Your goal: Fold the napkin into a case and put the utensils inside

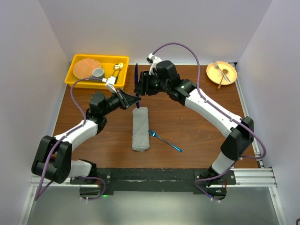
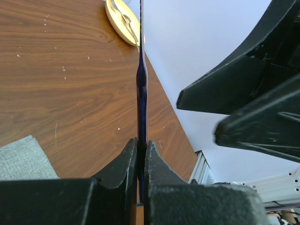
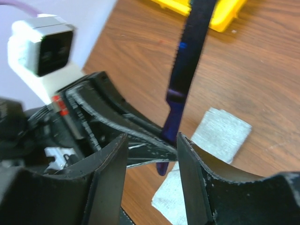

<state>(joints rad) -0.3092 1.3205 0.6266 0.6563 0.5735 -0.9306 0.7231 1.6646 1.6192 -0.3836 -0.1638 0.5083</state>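
Grey napkin (image 1: pixel 140 129) lies mid-table, folded into a narrow oblong case w/ its long axis running away from the arm bases. Blue fork (image 1: pixel 165 141) lies flat on the wood just R of it, tines toward the cloth; can't tell if they touch. Blue knife (image 1: pixel 136 75) is held roughly level above the case's far end, clear of the table. The left gripper (image 2: pixel 141 143) pinches it low on the handle, jaws closed tight on it, blade pointing to the far side of the table. Right gripper (image 3: pixel 151 140) meets it from the opposite side, jaws partly apart, straddling the knife handle & the L fingers, no clear contact w/ the knife. Brown table (image 1: pixel 197 136) carries a yellow tray (image 1: pixel 75 77) at the far L w/ a wooden disc (image 1: pixel 86 68) & grey cup (image 1: pixel 98 72). A plate (image 1: pixel 209 70) at far R holds a silver fork (image 1: pixel 220 69).
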